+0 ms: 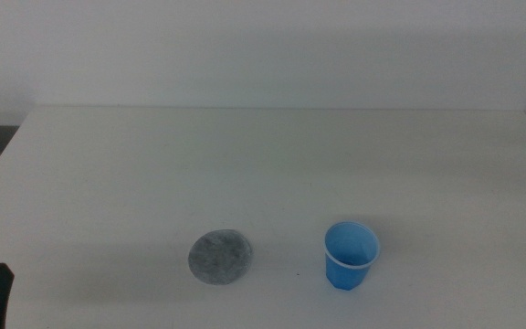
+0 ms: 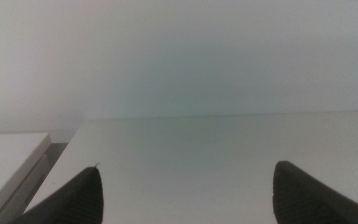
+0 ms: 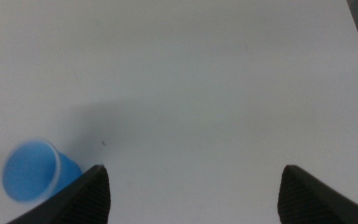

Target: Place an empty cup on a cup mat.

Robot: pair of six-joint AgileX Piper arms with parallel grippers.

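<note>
Standing upright just right of the grey cup mat point(image 1: 220, 257), apart from it: blue cup point(image 1: 351, 255), ungrasped. Right gripper point(image 3: 191, 186) partly open, moving toward cup; left gripper point(image 2: 185, 193) spread wide away from it, waiting. Next, likely: closing on cup.

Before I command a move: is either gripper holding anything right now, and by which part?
Nothing is held. Both the left gripper and the right gripper are open and empty. The cup stands free on the table, beside the cup mat.
</note>
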